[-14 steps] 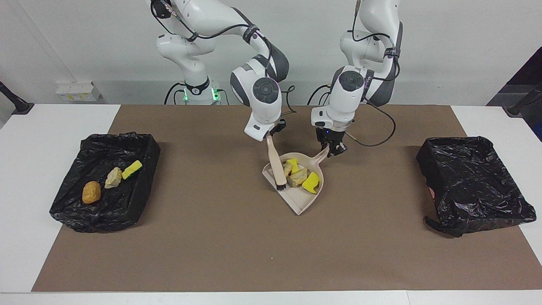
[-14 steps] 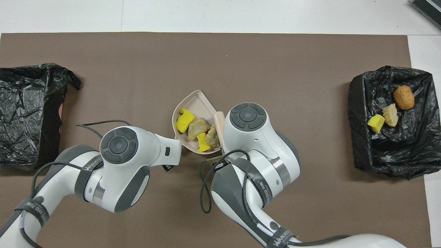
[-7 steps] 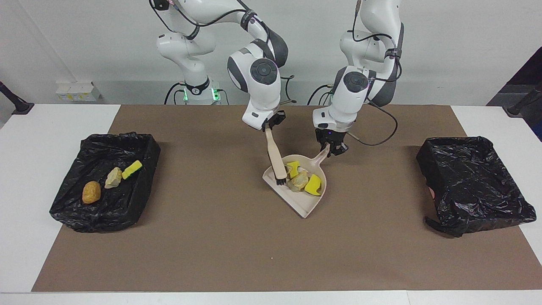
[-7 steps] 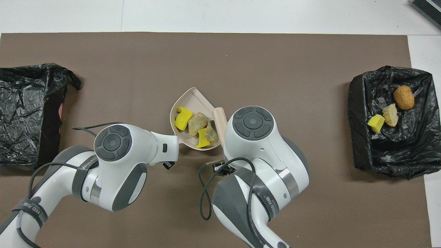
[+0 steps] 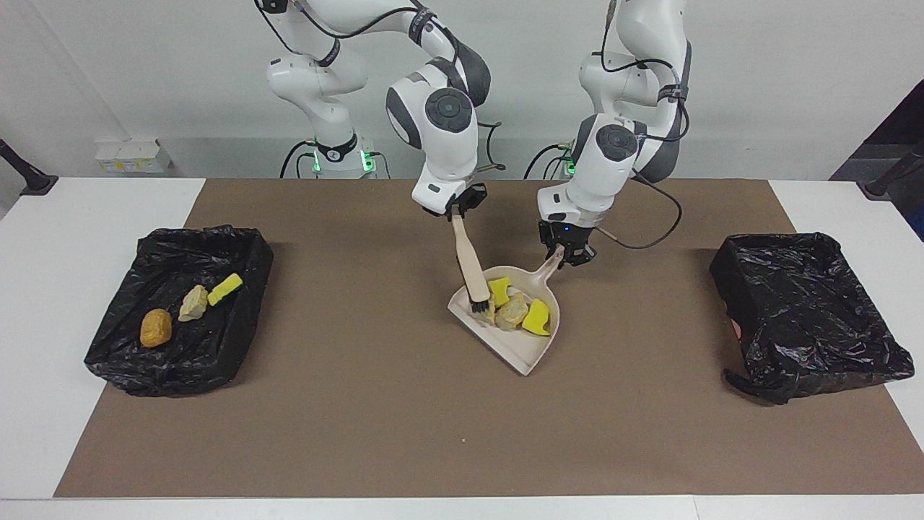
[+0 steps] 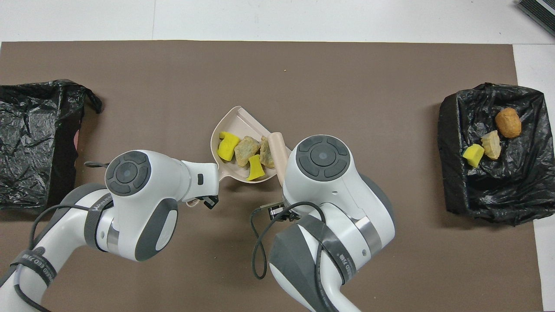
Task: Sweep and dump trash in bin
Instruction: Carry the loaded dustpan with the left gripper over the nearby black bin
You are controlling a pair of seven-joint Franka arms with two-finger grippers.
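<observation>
A: What have the grippers got?

B: The left gripper (image 5: 565,254) is clamped on the dustpan (image 5: 530,348) handle; its arm bends down from an upright column. The right gripper (image 5: 457,209) pinches the brush (image 5: 468,269), bristles down in the pan.

A: And the trash?

B: Four scraps (image 5: 517,309) lie in the lifted pan over mid-table, three scraps (image 5: 192,303) in the bin (image 5: 115,339) at the right arm's end. Overhead, both wrists hide the fingers.
</observation>
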